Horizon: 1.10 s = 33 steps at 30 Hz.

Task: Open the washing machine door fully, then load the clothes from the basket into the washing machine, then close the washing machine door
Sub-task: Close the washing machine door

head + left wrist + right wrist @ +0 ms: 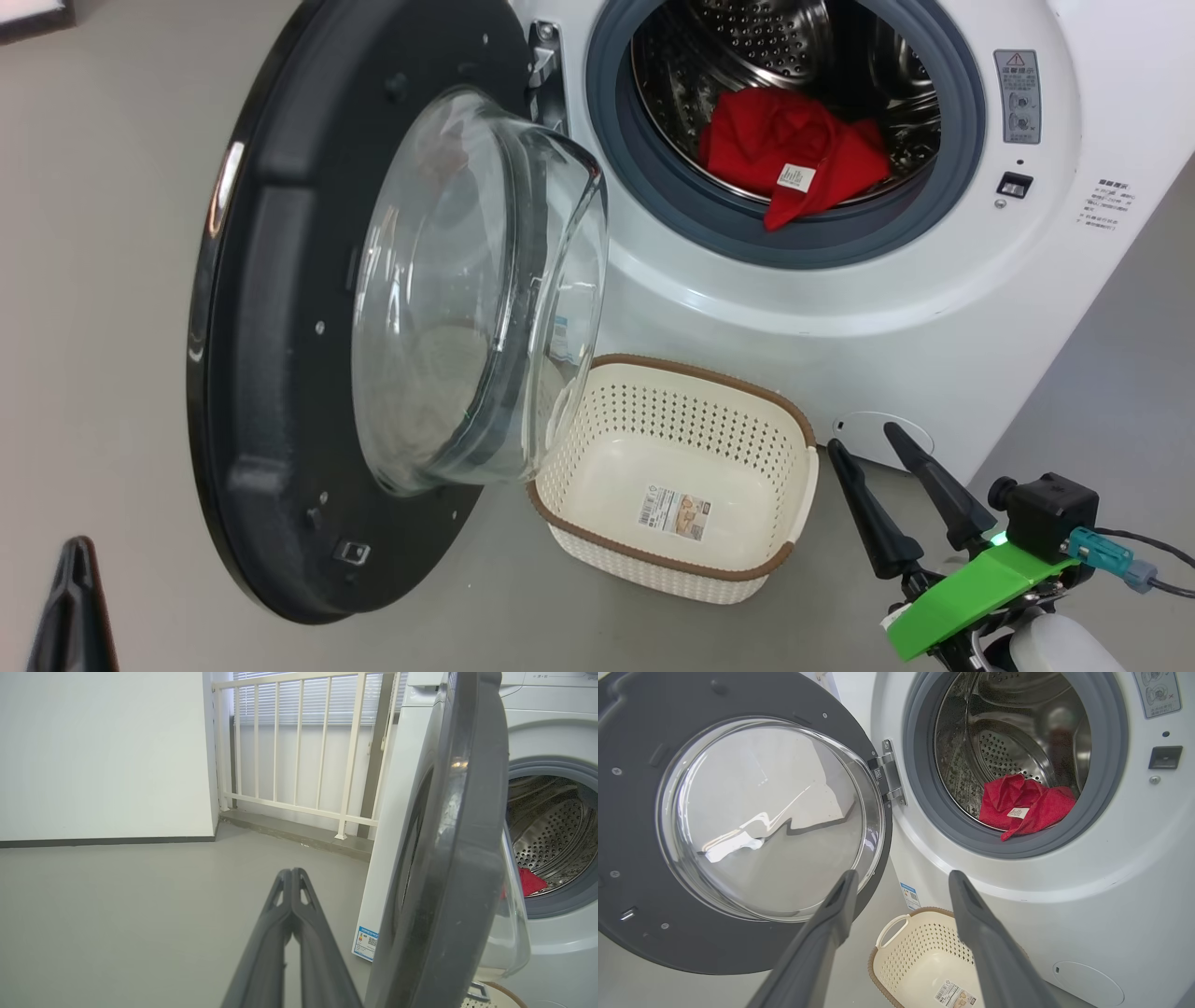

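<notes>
The washing machine (840, 308) stands with its door (271, 373) swung open to the left, the glass bowl facing me. The red clothes (794, 159) lie low in the steel drum, and one corner drapes onto the grey seal. On the floor below the opening sits the basket (653, 420), with just a sticker on its floor. My right gripper (864, 446) is open beside the basket's right end, holding nothing. My left gripper (77, 551) is at the lower left, outside the door. In the left wrist view my left gripper (290, 873) is shut on nothing, left of the door's edge (458, 858).
A white railing (299, 756) and a white wall (103, 751) stand beyond bare grey floor left of the machine. A round white flap (868, 425) sits low on the machine's front behind my right fingers. The right wrist view looks over the basket (920, 947) at the clothes (1024, 807).
</notes>
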Available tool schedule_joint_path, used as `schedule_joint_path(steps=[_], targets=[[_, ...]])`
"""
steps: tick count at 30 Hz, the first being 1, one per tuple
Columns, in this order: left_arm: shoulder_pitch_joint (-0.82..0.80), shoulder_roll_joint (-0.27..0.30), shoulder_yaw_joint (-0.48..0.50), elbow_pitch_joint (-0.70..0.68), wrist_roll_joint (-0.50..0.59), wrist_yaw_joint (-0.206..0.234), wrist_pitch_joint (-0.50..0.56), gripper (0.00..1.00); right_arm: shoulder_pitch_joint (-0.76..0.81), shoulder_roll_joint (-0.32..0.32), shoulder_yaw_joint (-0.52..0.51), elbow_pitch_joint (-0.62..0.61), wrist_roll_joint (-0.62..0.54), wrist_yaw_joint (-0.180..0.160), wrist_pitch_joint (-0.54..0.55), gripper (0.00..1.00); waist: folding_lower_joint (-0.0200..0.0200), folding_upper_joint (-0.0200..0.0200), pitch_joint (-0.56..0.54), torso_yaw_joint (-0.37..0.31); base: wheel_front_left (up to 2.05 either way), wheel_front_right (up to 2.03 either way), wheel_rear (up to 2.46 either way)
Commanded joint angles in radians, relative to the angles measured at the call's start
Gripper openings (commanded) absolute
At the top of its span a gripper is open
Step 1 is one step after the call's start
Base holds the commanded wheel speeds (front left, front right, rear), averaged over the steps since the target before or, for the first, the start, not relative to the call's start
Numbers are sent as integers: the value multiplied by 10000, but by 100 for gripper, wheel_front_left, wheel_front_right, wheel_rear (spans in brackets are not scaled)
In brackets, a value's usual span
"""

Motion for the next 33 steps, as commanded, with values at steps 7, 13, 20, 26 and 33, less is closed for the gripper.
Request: schedule_joint_path(steps=[7, 13, 20, 26, 33], targets=[[-906, 386, 709, -785, -1348, -125, 653, 0, -194, -126, 112, -282, -61, 16, -49, 100, 0, 0, 212, -93, 0, 0, 0], [-1487, 617, 1120, -921, -3372, -274, 2150, 0, -272, -151, 121, -254, -44, 16, -49, 100, 0, 0, 252, -211, 0, 0, 0], [-2338, 632, 1837, -732, -6136, 89, 4042, 0, -246, -122, 100, -215, -17, 16, -49, 100, 0, 0, 176, -366, 0, 0, 0], [-2928, 794, 2144, -470, -7721, 736, 5501, 0, -246, -136, 62, -217, -2, 16, -49, 100, 0, 0, 152, -436, 0, 0, 0], [-3695, 1111, 2340, -225, -9681, 2007, 7708, 0, -241, -125, 71, -205, -8, 16, -49, 100, 0, 0, 146, -527, 0, 0, 0]])
